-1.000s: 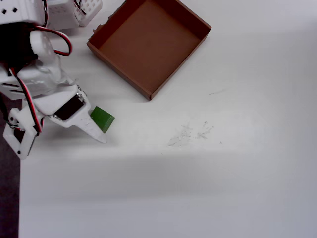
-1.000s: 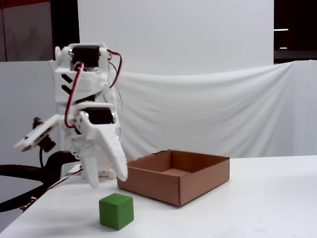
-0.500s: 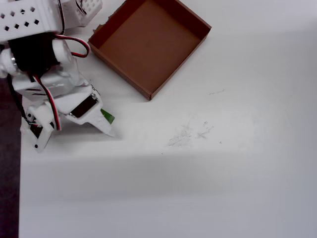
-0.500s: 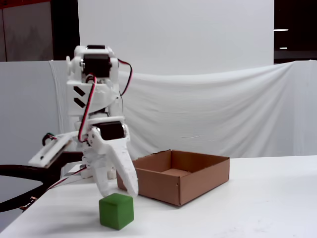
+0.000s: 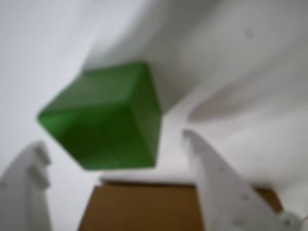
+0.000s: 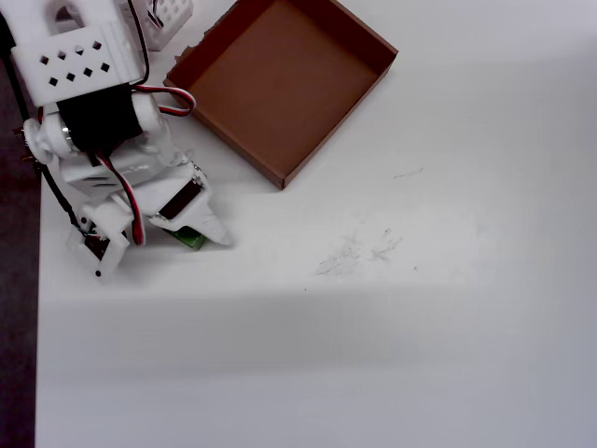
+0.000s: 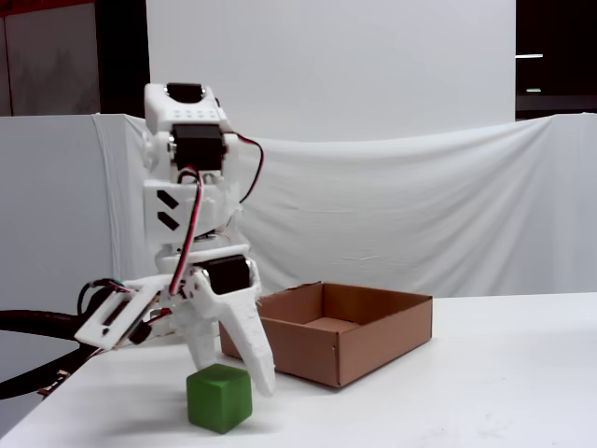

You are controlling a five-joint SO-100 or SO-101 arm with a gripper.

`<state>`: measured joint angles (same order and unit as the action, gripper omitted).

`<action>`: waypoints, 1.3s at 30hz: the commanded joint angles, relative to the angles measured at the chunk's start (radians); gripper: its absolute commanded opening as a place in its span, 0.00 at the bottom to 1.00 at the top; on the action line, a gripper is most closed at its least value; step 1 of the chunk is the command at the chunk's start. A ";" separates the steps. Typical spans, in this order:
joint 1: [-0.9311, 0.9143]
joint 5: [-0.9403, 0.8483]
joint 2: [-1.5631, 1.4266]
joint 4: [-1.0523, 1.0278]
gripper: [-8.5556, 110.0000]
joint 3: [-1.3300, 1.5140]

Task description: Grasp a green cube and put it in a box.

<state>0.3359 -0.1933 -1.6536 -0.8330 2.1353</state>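
While the green cube [image 7: 220, 398] sat on the white table [image 7: 485, 383] near its front left corner in the fixed view, the gripper [image 7: 229, 373] stood low over it with its white fingers [image 7: 244, 338] spread apart and clasping nothing. In the wrist view the green cube [image 5: 106, 115] filled the space ahead of the gripper [image 5: 115, 144], blurred by closeness, with one finger at the lower left and the other [image 5: 219, 185] at the lower right, both clear of its faces. From overhead only a sliver of the green cube [image 6: 191, 238] showed beneath the gripper [image 6: 191, 233], most of it hidden by the white arm [image 6: 103, 140] with its red and black wiring. The box [image 7: 345, 331], an open brown cardboard tray, rested on the table just behind and to the right of the cube in the fixed view; in the overhead view the box [image 6: 322, 14] lay up and to the right, apart from the cube. A white cloth [image 7: 420, 205] hung behind the table.
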 commanded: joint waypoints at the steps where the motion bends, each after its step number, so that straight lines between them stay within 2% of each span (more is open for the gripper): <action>1: -0.014 -0.005 0.000 -0.021 0.38 -0.058; 16: -0.025 -0.031 0.098 -0.031 0.36 -0.152; 24: -0.026 -0.031 0.112 -0.011 0.26 -0.176; 39: -0.026 -0.031 0.115 -0.015 0.19 -0.176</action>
<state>0.3053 -0.2086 -1.5355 -0.8483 2.0080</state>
